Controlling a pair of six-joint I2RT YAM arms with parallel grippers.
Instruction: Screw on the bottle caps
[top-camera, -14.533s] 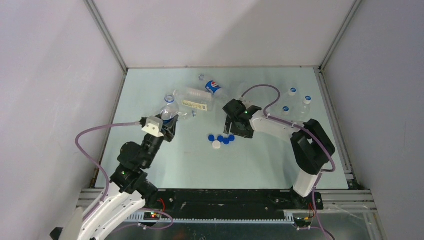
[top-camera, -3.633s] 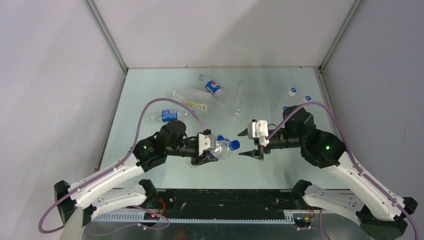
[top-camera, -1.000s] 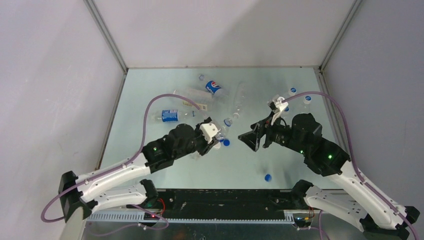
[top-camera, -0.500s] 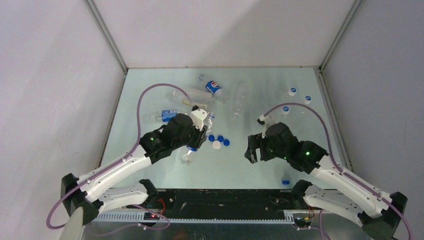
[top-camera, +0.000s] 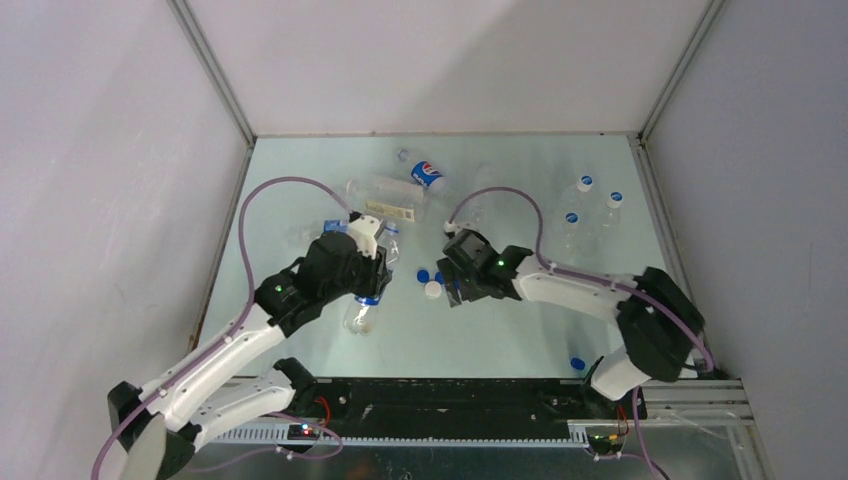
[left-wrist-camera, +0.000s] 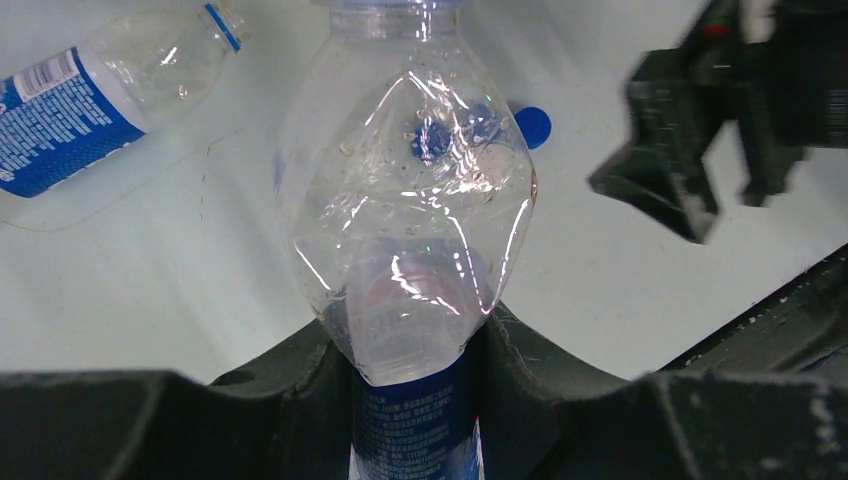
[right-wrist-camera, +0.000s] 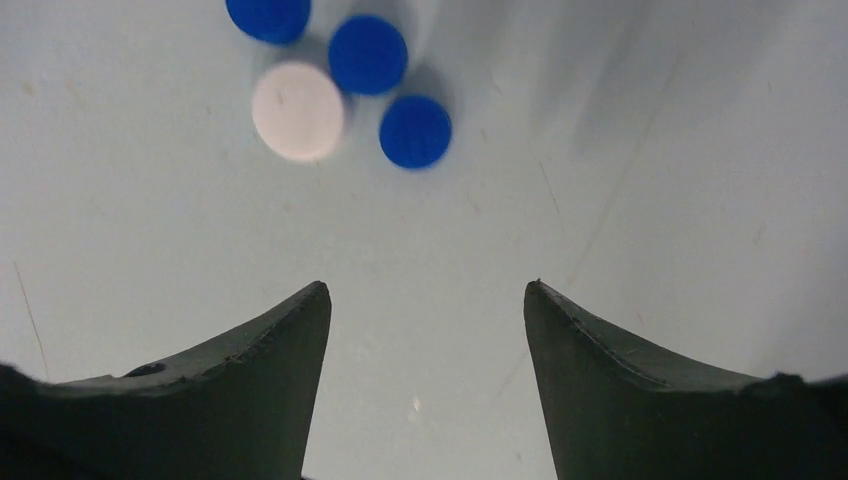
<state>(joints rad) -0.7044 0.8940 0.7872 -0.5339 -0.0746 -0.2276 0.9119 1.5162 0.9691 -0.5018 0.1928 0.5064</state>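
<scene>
Bottle (left-wrist-camera: 405, 220) sits clenched in left jaws; right jaws stand released, empty, near blue caps (right-wrist-camera: 415, 130)

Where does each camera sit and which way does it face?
Top external: overhead from the near side, looking down on the table; left arm and right arm show.
Left wrist: looks past the left pincer, shut on a bottle.
Right wrist: looks down past the open right pincer at caps.
Shared: top and right wrist show the white cap.
</scene>
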